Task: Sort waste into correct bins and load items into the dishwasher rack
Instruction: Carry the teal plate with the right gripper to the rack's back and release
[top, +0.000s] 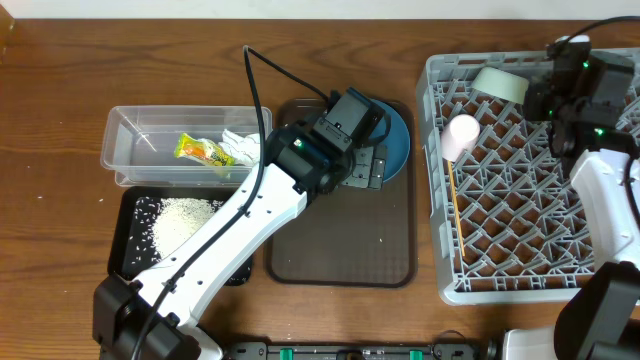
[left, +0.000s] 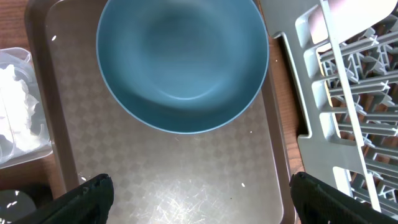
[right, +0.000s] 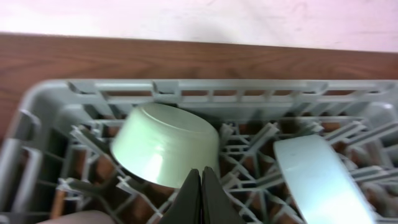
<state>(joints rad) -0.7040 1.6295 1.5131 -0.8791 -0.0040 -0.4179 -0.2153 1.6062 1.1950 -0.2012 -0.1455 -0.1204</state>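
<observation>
Blue plate (left: 183, 62) lies just ahead of the spread left fingers (left: 87, 196).

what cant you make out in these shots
Blue plate: overhead, the left arm covers its left part.
Small pale bowl: right wrist view, cut off by the bottom edge; overhead, the right arm covers that spot.
Pink cup: right wrist view, only a blurred sliver at the bottom edge.
Black tray: overhead, part of its right side lies under the left arm.

plate (top: 398, 145): half hidden overhead | pale bowl (right: 314, 177): cut off below
</observation>
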